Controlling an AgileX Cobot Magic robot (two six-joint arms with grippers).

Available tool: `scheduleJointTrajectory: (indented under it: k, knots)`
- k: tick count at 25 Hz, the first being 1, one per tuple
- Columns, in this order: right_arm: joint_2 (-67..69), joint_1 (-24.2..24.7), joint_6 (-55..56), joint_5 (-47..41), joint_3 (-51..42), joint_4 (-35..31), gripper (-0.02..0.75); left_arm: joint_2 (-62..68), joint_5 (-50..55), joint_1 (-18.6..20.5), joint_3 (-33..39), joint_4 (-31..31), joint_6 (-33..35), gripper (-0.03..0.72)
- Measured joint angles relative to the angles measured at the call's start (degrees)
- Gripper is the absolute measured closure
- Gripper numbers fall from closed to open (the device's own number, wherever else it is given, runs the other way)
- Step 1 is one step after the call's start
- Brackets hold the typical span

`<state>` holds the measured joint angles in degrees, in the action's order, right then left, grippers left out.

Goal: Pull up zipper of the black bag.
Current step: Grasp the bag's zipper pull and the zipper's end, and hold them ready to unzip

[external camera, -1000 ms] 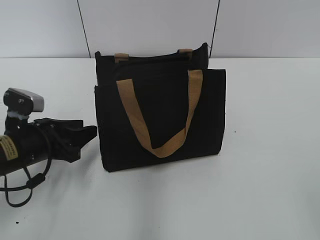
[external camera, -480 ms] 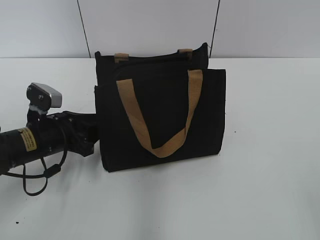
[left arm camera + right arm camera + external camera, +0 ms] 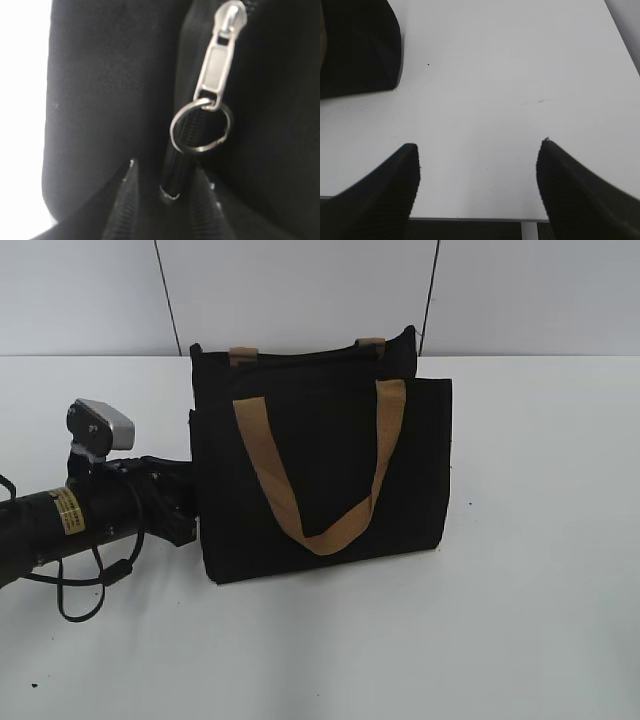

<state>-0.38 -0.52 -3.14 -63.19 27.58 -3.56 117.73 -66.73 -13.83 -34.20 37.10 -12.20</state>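
On the white table (image 3: pixel 540 590) the black bag (image 3: pixel 320 480) stands upright near the middle of the exterior view, its front tan strap (image 3: pixel 320 530) hanging in a loop down the front panel and the back strap's ends showing at the top edge. At nine o'clock from the bag, the left arm lies low and level, its left pincer (image 3: pixel 185 505) pressed up against the bag's side panel.

Seen from the left wrist, the zipper (image 3: pixel 220 65) runs along the black fabric, with a silver slider toward one o'clock and a small metal ring (image 3: pixel 201 125) hanging from its tab. The left pincer (image 3: pixel 165 192) sits just at six o'clock from the ring, its two black fingertips (image 3: pixel 127 200) drawn close together, with only a narrow gap between them along the zip line; they do not grip the ring.

From the right wrist, the right pincer (image 3: pixel 477 175) hovers over bare table with fingers spread wide apart, a corner of the bag (image 3: pixel 360 50) at eleven o'clock.
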Motion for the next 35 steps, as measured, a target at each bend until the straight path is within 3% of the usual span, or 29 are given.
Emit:
scheduleJointTrajectory:
  k: [6,13,26,35]
  knots:
    - [0.0,0.0,0.0,0.0,0.0,0.0,0.179,0.0,-0.3,0.0,0.0,0.0,-0.1,0.653]
    - [0.0,0.0,0.0,0.0,0.0,0.0,0.179,-3.8,1.3,0.4,2.4,-0.8,-1.9,0.66]
    - [0.0,0.0,0.0,0.0,0.0,0.0,0.179,-35.2,22.2,0.4,5.0,-2.1,-3.1,0.662]
    - [0.0,0.0,0.0,0.0,0.0,0.0,0.179,-42.0,28.9,0.4,4.1,9.0,-13.7,0.662]
